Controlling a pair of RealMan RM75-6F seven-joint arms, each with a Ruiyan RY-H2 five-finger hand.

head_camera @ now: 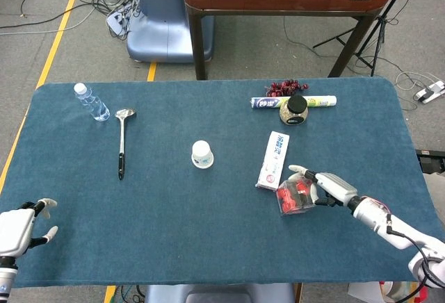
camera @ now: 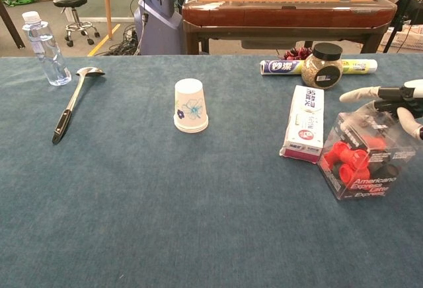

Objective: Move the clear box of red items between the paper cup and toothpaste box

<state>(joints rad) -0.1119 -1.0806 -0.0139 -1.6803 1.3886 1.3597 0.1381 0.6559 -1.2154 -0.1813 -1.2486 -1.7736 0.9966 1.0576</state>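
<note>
Clear box of red items (camera: pixel 360 162) — tilted, just right of toothpaste box (head_camera: pixel 273 160); right hand (head_camera: pixel 327 186) fingers clamped on it. Lift clear over toothpaste box toward paper cup (head_camera: pixel 202 154) — avoid sweeping either.

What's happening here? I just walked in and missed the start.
The right hand holds a clear box of red items, tilted, just right of the toothpaste box. It belongs between that and the paper cup, so it isn't there yet. The left hand is open at the table's near corner.

Head looks steeply down, chest low; both share table (head_camera: pixel 139 219).
</note>
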